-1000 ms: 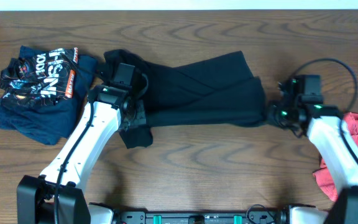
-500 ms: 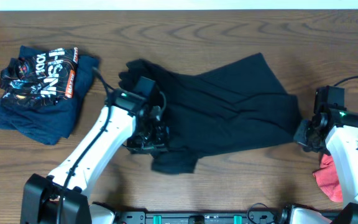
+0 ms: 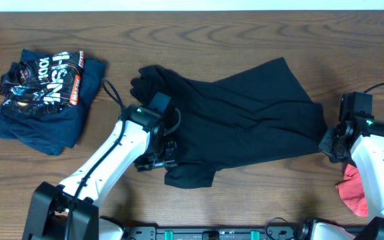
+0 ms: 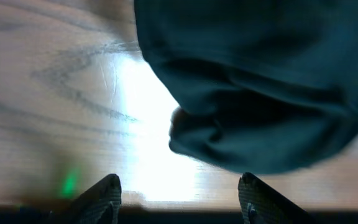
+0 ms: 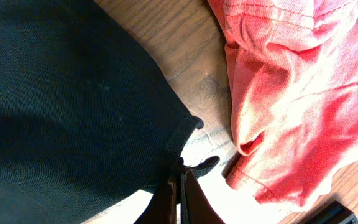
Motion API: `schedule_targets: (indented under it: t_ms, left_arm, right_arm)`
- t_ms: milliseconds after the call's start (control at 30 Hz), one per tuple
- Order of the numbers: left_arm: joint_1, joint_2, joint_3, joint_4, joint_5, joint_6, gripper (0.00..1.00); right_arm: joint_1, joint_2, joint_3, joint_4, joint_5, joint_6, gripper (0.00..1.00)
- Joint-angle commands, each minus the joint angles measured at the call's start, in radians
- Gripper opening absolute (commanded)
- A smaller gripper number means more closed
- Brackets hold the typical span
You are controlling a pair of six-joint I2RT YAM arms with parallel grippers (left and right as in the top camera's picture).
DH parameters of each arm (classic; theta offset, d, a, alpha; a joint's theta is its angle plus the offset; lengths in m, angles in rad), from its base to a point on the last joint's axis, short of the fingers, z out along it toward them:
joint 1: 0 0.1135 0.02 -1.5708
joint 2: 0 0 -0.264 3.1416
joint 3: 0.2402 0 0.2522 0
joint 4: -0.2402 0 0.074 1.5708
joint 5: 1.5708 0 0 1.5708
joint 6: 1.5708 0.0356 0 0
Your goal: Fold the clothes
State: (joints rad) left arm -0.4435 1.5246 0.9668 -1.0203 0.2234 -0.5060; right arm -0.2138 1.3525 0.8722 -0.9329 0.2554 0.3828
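Black knit garment [image 3: 245, 113] lies rumpled and spread over the middle of the brown wooden table [image 3: 245, 27]. I see my left gripper [image 4: 179, 184] with its fingers spread wide, low over the tabletop at the garment's bunched lower-left edge, gripping nothing. My right gripper [image 5: 180, 186] has its fingers pressed together on the garment's right hem corner. Just beside it lies a crumpled red cotton shirt [image 5: 291, 93]. A folded navy printed T-shirt [image 3: 45, 97] sits well apart at the table's left end
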Motion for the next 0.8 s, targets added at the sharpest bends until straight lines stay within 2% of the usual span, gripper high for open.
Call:
schedule_targets:
  t_ms: [0, 167, 300, 400, 500, 767]
  left_arm:
    - [0.000, 0.005, -0.068, 0.048, -0.033, -0.038, 0.60]
    - [0.000, 0.005, -0.156, 0.185, 0.008, 0.035, 0.59]
    - [0.000, 0.005, -0.167, 0.212, 0.056, 0.093, 0.59]
    - [0.000, 0.013, -0.167, 0.222, 0.171, 0.167, 0.59]
    - [0.000, 0.044, -0.167, 0.225, 0.259, 0.174, 0.59]
    - [0.002, 0.121, -0.167, 0.225, 0.323, 0.177, 0.60]
  right_arm:
    - [-0.008, -0.007, 0.008, 0.001, 0.025, 0.016, 0.01]
    - [-0.008, -0.007, 0.008, 0.001, 0.024, 0.016, 0.01]
    - [-0.008, -0.007, 0.008, 0.000, 0.024, 0.016, 0.01]
    - [-0.008, -0.007, 0.008, -0.002, 0.015, 0.014, 0.01]
    - [-0.008, -0.007, 0.008, -0.002, 0.003, 0.012, 0.01]
    - [-0.008, -0.007, 0.008, -0.003, 0.002, 0.011, 0.01]
